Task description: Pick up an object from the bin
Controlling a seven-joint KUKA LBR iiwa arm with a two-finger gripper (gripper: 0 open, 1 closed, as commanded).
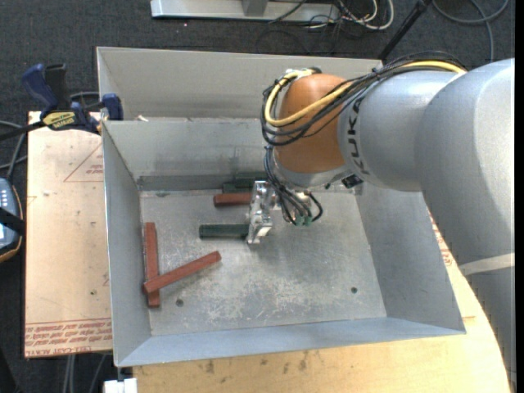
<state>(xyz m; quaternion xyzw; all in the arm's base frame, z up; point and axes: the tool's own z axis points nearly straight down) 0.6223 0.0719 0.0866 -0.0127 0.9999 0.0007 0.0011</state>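
Steel-grey pincer [259,223] hangs low in the bin [123,236], approx mid-floor, w/ its tip down at the right end of a dark green stick [223,231]. That stick lies flat, parallel to the bin's back wall. Tip is touching that end or just above it; can't tell which. How far the pincer is open can't be read from this angle, and nothing is seen gripped in it. The wrist's orange cover [307,129] and cables [278,117] sit right above.

Judgement: a thin bar lying flat offers little to grab, so coming at its free end prob. makes sense. A hold that far off-centre could let it droop once raised, though.

Outward: 1 red-brown stick [233,198] lies just behind the pincer, w/ a darker stick [238,184] beside it, closer to the back wall. 2 more are near the left wall: 1 wall-side stick [151,256] parallel to it and 1 slanting stick [190,269] angled toward the centre. Their ends meet by the front-left corner, well apart from the pincer.
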